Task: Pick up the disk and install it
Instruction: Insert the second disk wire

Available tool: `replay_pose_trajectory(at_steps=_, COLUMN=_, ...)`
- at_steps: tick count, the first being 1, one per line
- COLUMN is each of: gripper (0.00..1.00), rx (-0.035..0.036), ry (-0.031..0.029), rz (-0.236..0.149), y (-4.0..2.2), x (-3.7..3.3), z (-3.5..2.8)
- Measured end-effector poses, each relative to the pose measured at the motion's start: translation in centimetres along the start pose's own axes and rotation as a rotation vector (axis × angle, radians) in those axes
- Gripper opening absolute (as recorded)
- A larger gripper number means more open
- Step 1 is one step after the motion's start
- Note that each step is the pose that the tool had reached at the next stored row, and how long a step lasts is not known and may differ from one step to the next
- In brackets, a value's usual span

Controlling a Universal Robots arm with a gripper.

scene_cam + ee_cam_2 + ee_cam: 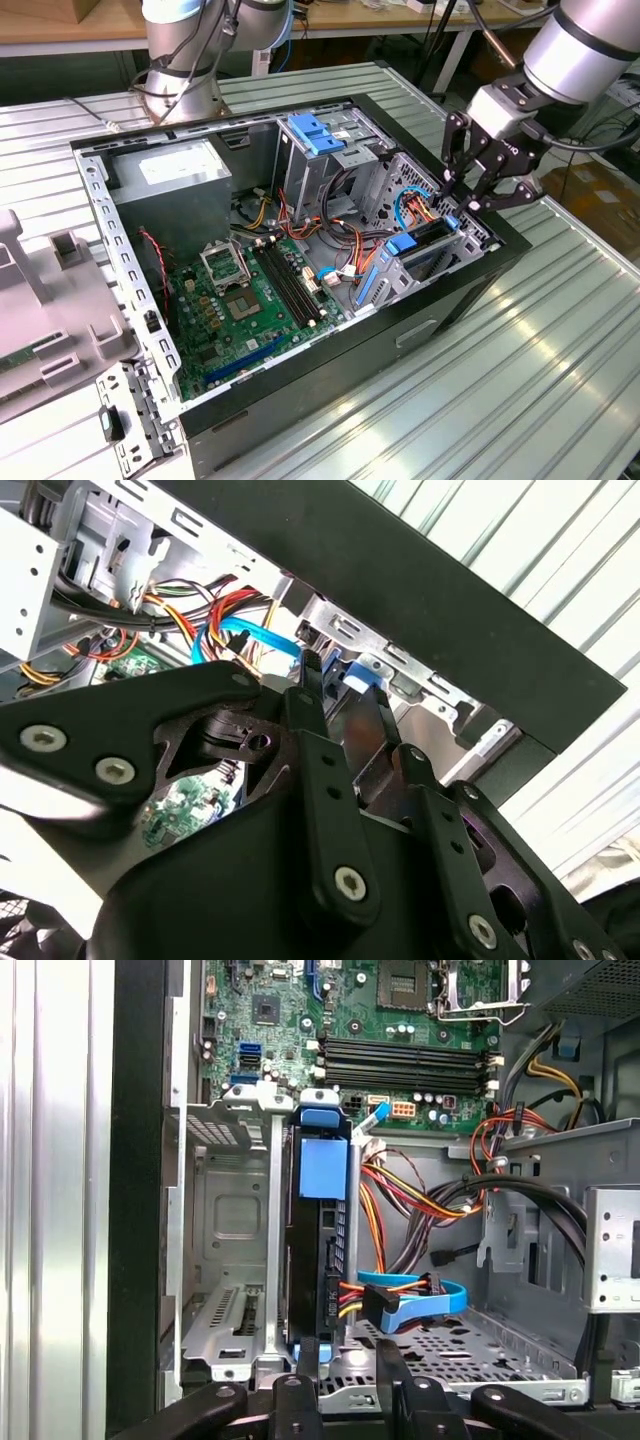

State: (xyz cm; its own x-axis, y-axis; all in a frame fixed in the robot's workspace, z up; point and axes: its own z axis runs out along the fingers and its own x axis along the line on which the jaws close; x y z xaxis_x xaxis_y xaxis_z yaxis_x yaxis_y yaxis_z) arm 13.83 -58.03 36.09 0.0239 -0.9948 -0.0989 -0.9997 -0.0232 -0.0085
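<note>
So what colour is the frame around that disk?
Bright blue around the dark disk, clearest in the first wrist view.

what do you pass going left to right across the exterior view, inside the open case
power supply → motherboard → blue latch on the drive cage → the disk, standing on edge in its bay → gripper at the case's right edge, its fingers at the disk's end.

disk | dark w/ blue carrier | on edge | in drive bay slot
</note>
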Motion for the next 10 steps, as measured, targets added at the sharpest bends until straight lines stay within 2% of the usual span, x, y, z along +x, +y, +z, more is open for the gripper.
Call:
replay_pose_trajectory(at_steps=8, gripper=0.36, rx=0.0002, ry=-0.0077, rz=0.0, y=0.0, x=-0.03, z=-0.25)
replay_pose_trajectory(at_steps=9, gripper=0.36, rx=0.0002, ry=-0.0094, rz=0.0, y=0.0, x=-0.02, z=-0.24)
replay_pose_trajectory(at_steps=10, gripper=0.36, rx=0.0004, ry=-0.0166, rz=0.0, y=0.3, x=-0.47, z=-0.64)
